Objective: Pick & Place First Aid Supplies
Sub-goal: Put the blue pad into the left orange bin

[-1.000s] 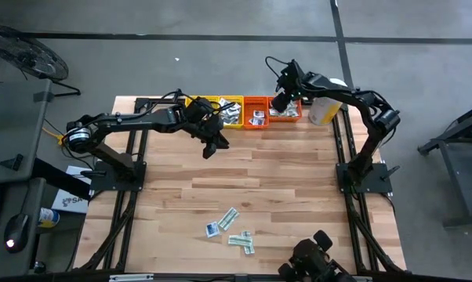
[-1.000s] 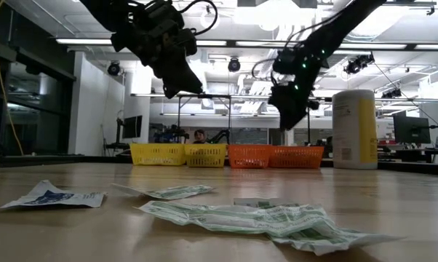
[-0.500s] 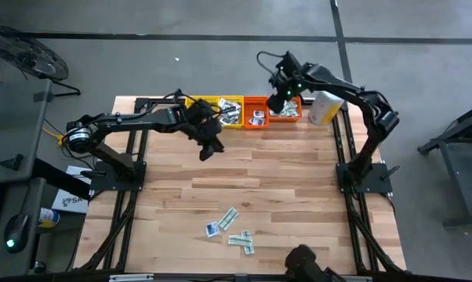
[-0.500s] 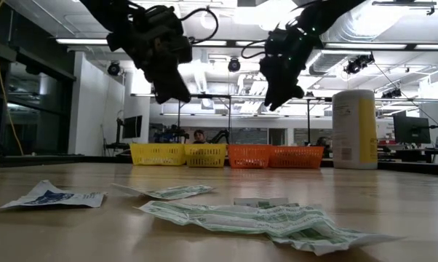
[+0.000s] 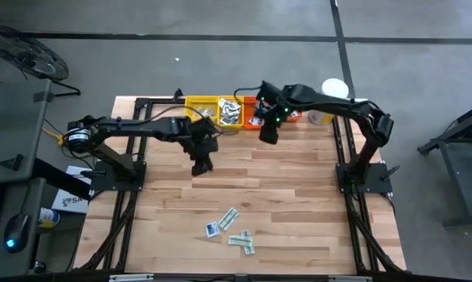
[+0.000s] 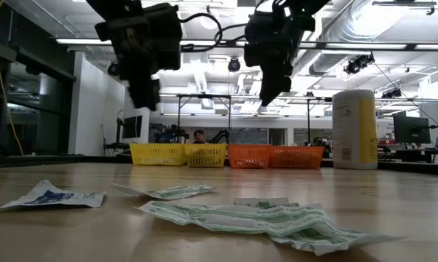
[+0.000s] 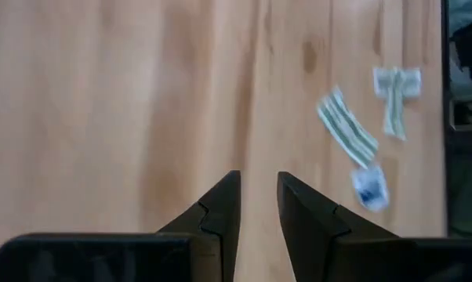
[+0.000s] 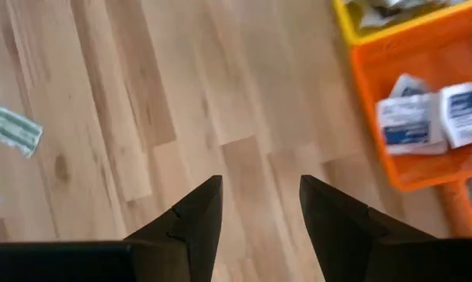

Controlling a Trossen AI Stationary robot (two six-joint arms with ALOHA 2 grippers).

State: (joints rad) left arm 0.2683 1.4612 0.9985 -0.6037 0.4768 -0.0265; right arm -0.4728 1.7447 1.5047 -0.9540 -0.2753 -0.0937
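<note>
The first aid packets lie loose near the table's near edge: a white-and-green strip (image 5: 229,218), a white square with a blue centre (image 5: 212,229) and more strips (image 5: 241,240). In the low view they lie flat in the foreground (image 6: 270,218). My left gripper (image 5: 200,166) hangs open by a narrow gap, empty, above the table's middle, and its wrist view shows the strip (image 7: 347,129) ahead. My right gripper (image 5: 267,135) is open and empty, just near of the trays.
Two yellow trays (image 5: 212,110) and two orange trays (image 5: 255,108), all holding packets, stand along the far edge, with a white-and-yellow canister (image 5: 330,102) to their right. Bare wood lies between the trays and the loose packets. A person shows far off in the room (image 6: 199,136).
My right gripper has swung from above the orange trays toward the table's left and near side, out over bare wood. My left gripper has moved toward the near edge and slightly left, toward the loose packets. The packets have not moved.
</note>
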